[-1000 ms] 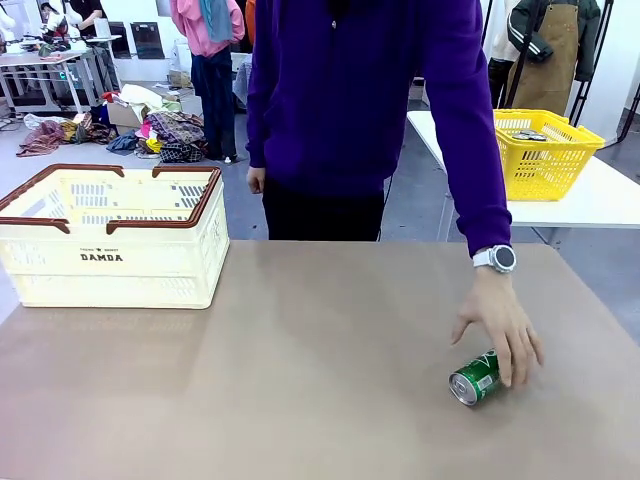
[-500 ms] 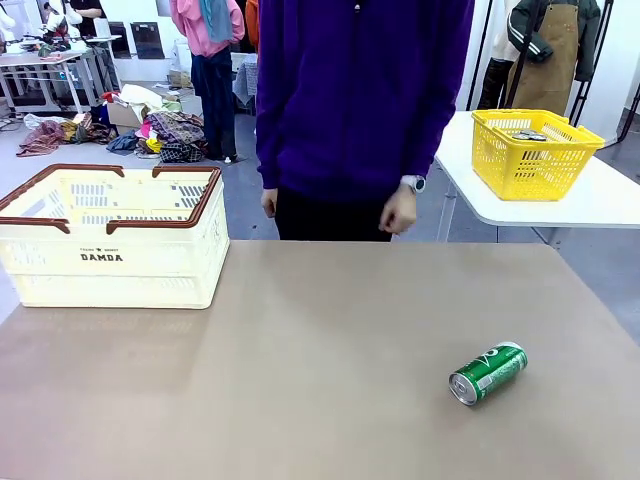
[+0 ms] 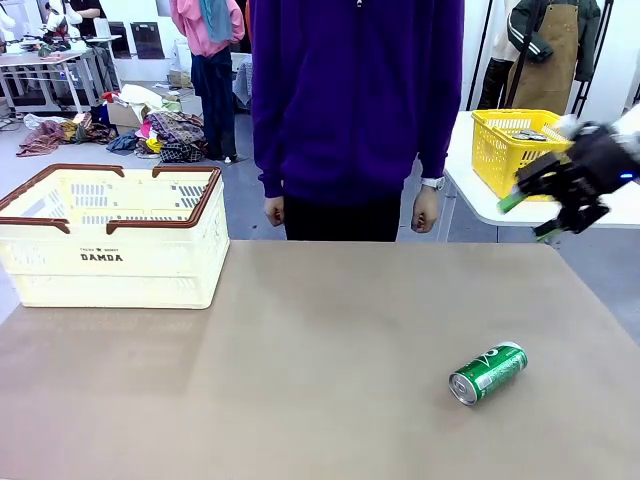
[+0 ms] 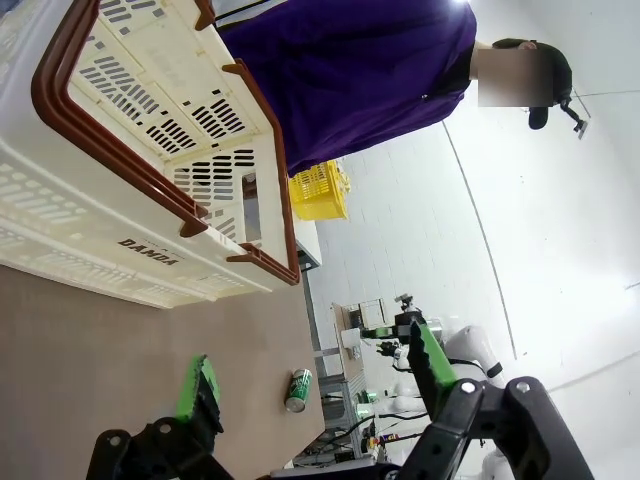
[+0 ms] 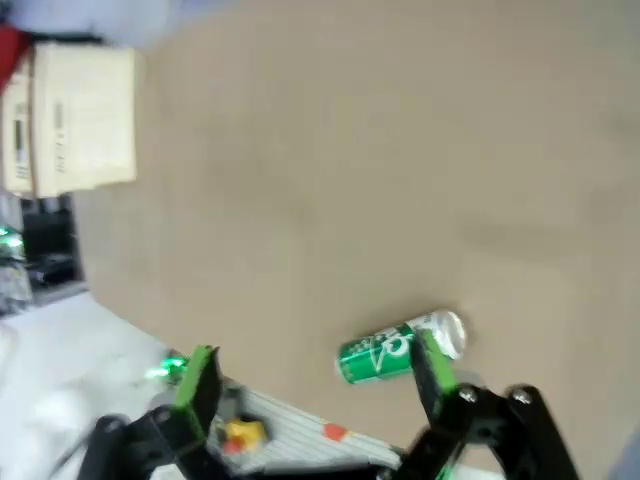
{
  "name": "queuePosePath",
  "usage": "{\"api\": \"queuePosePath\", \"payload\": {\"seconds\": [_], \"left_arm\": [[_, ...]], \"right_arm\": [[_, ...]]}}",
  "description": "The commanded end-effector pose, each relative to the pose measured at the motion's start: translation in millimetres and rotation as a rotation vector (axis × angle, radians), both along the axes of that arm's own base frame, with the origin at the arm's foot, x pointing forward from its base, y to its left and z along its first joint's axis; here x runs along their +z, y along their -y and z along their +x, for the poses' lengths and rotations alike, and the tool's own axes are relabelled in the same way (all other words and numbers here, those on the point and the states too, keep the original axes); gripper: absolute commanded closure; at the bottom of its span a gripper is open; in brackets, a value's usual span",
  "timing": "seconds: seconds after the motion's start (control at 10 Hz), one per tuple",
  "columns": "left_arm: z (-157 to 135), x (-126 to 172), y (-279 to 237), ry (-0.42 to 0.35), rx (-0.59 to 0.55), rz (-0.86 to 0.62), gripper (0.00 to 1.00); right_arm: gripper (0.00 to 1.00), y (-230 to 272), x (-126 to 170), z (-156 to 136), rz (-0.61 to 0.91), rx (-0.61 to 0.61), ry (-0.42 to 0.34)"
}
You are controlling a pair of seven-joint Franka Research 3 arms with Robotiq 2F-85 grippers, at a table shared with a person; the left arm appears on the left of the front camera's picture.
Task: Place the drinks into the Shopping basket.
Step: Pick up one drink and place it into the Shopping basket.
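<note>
Fingers of the right arm point(image 3: 512, 201) are hanging wide apart over the bench's point(image 3: 300, 400) right edge, and I'd say they should be closing squarely across the green can point(image 3: 488, 372), which is lying sideways, well apart from the cream basket point(image 3: 110, 272).

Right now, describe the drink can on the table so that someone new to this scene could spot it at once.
On the brown table, the cream DAMDA crate sits at the far left. Toward the near right lies the green can, on its side, silver top facing the camera. Unlike the crate, it is small, green and round.
</note>
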State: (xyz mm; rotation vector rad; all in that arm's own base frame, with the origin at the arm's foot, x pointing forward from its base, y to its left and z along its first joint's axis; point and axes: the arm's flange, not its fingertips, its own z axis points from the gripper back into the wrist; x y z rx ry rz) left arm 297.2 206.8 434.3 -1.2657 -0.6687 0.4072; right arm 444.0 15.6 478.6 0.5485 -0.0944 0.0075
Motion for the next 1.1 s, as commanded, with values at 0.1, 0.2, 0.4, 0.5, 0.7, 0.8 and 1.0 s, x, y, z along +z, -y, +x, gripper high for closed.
{"api": "queuePosePath", "payload": {"seconds": [0.1,0.2,0.4,0.5,0.7,0.8,1.0], "left_arm": [[-4,1,0,-0.003,-0.011,0.0,0.0],[-4,1,0,-0.003,-0.011,0.0,0.0],[-4,1,0,-0.003,-0.011,0.0,0.0],[-4,1,0,-0.003,-0.011,0.0,0.0],[-4,1,0,-0.003,-0.011,0.0,0.0],[-4,1,0,-0.003,-0.011,0.0,0.0],[-4,1,0,-0.003,-0.011,0.0,0.0]], "right_arm": [[0.0,-28,-12,2,-0.488,0.178,-0.109],[0.0,-37,-18,-17,-0.537,0.186,-0.132],[0.0,-44,-22,-76,-0.463,0.322,-0.231],[0.0,-35,-12,-95,-0.352,0.293,-0.26],[0.0,-19,-10,-100,-0.169,0.156,-0.254],[0.0,-16,-12,-103,-0.073,0.044,-0.278],[0.0,-19,-7,-106,-0.18,0.171,-0.282]]}}
